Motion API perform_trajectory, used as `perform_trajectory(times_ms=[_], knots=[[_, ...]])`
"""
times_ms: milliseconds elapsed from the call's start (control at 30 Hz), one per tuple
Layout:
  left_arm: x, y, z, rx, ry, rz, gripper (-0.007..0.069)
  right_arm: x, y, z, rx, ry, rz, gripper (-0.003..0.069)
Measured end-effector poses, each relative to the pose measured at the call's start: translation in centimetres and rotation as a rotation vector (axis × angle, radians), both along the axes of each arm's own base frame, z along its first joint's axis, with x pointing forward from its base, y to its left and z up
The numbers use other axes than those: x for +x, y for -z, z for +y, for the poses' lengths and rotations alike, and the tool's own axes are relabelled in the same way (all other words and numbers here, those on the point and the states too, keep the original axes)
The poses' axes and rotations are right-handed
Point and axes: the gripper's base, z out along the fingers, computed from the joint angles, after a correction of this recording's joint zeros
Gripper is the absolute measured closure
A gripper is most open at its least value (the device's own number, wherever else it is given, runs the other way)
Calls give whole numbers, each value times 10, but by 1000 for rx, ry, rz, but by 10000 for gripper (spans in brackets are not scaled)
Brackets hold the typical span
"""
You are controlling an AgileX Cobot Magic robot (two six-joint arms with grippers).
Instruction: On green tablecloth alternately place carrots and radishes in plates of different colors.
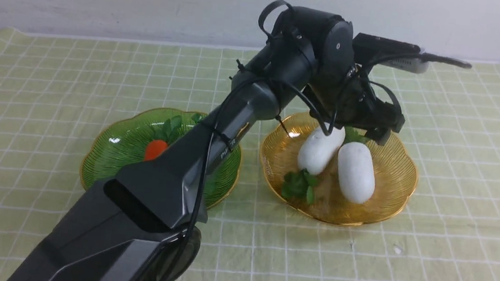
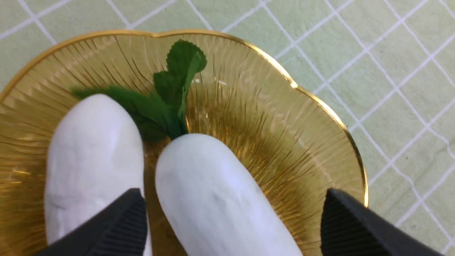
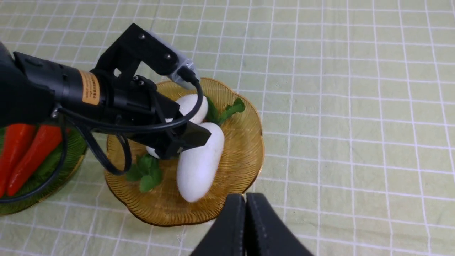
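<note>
High above one radish (image 1: 356, 172) with jaws spread wide, the left gripper (image 2: 231, 209) hangs over the amber plate (image 1: 405, 172) and grips nothing, a pose that would suit a release. The other radish (image 1: 319, 151) lies alongside, and both carrots (image 3: 32, 153) lie in the green plate (image 1: 94, 163), so sorting looks complete. The right gripper (image 3: 245, 202), pressed together and empty, waits above the green tablecloth (image 1: 459, 131), clear of the work.

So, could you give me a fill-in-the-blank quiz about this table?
Both white foam toy radishes lie in the ribbed translucent plate coloured ____.
The two glossy orange toy carrots lie in the scalloped plate coloured ____.
The left gripper over the radishes has its jaws ____.
The empty right gripper is ____.
Missing words: amber; green; open; shut.
</note>
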Motion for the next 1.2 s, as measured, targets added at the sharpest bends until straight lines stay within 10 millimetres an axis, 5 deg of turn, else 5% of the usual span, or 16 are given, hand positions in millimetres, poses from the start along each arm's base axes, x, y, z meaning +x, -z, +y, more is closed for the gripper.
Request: perform_trajectory(times_ms=[67,133,167,233,333,567,833,900,1200], knots=[[-2,-15,3,-9,-4,-27,86,-7,-5,4,14,-37,-30,673],[-12,-57,12,-49,-9,-94,287,-30,-19,14,46,-153,-128,673],[-13,-61,12,-53,-9,-100,329,-32,-20,14,41,-156,-134,673],[-29,-112,25,-107,-5,-181,545,-58,-32,23,109,-229,-235,673],[-53,-163,40,-162,2,-256,613,-88,-34,27,149,-244,-359,673],[-106,-225,83,-109,30,-297,632,-141,9,16,94,-120,-620,673],[-160,-210,150,167,-68,-236,632,-167,65,6,121,18,-818,673],[-193,-196,183,242,-110,-206,632,-166,89,0,154,87,-880,673],[-286,-141,260,174,-184,-267,632,-169,102,-7,185,172,-979,673]])
